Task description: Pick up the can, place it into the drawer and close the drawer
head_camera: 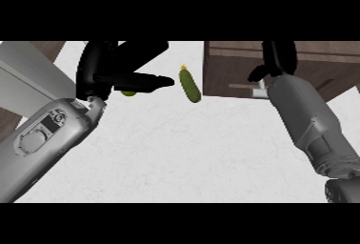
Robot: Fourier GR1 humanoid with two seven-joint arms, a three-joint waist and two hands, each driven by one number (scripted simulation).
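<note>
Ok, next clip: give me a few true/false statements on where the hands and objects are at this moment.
1. A green cucumber lies on the white counter. True.
2. The left hand is over the wooden drawer unit. False: it is at the view's upper left, beside the cucumber; the right hand is the one at the wooden drawer unit.
3. A can stands in plain view on the counter. False: no can shows; only a small green bit peeks out under the left hand.
4. The right forearm comes in from the lower right. True.
</note>
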